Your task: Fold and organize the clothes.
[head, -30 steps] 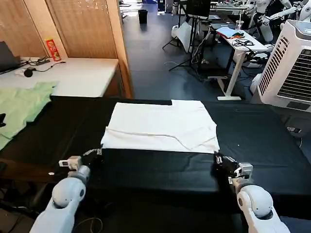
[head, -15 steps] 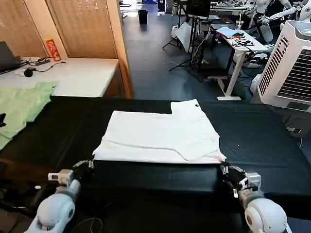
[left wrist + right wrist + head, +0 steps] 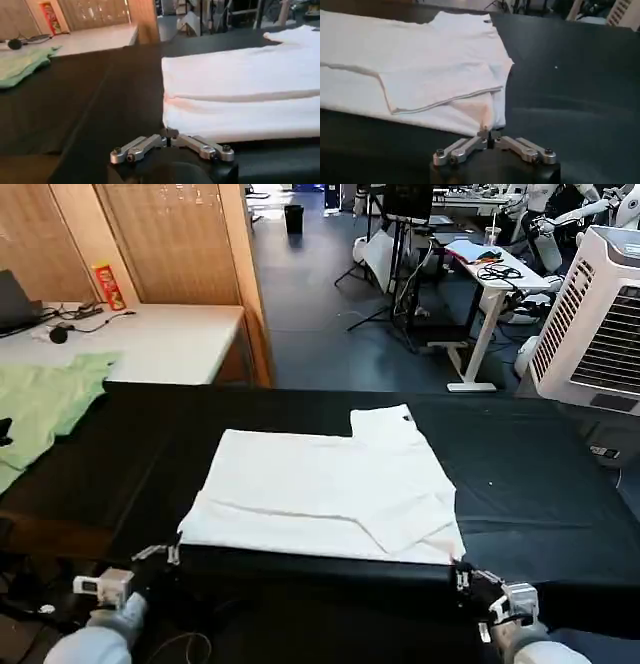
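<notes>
The white T-shirt point(image 3: 325, 494) lies folded flat at the centre of the black surface point(image 3: 530, 474). At the lower left the left end effector point(image 3: 168, 556) pinches its near left corner; at the lower right the right end effector point(image 3: 462, 578) is closed on its near right corner.

white T-shirt point(image 3: 320, 489) | folded, lying flat | near edge apparently at the black table's point(image 3: 540, 454) front
</notes>
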Action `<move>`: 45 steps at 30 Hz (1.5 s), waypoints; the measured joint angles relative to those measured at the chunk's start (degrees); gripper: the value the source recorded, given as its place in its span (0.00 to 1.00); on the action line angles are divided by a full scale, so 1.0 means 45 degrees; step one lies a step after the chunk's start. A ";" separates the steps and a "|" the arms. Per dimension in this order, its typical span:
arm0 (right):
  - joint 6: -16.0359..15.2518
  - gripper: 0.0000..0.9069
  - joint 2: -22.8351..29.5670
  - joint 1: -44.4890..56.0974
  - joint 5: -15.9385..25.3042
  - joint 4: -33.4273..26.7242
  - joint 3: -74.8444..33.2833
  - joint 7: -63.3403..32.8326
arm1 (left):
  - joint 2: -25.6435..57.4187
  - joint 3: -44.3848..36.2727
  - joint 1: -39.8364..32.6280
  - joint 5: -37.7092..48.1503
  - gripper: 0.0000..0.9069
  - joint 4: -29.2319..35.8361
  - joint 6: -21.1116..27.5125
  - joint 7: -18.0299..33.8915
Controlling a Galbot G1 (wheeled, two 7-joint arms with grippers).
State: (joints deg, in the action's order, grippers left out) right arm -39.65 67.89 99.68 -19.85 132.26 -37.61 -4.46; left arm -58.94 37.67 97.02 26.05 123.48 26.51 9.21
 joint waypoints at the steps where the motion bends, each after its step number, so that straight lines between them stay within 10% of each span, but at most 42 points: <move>1: -0.0012 0.97 -0.0009 0.0049 -0.0037 0.0151 -0.0068 0.0000 | -0.0042 0.0101 0.0119 -0.0003 0.97 0.0163 0.0213 0.0014; 15: 0.1809 0.97 -0.0753 -0.3713 -0.1109 -0.1335 -0.0020 -0.0025 | -0.0221 0.0230 -0.2401 0.1598 0.97 0.0217 0.0463 0.0622; 34: 0.2157 0.97 0.0005 -1.3719 -0.1129 -1.1300 0.4364 -0.0513 | -0.0389 -0.4180 -1.2222 0.3271 0.97 -0.7498 0.1823 0.0177; 45: 0.1730 0.97 0.0742 -1.5761 -0.1143 -1.4671 0.5140 -0.0168 | -0.1263 -0.5165 -1.4619 0.2928 0.97 -1.1231 0.2354 -0.0471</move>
State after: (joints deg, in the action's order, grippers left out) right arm -31.86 71.23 28.75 -24.99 66.25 -14.48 -5.21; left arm -64.63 14.42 31.24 39.23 72.94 37.10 7.09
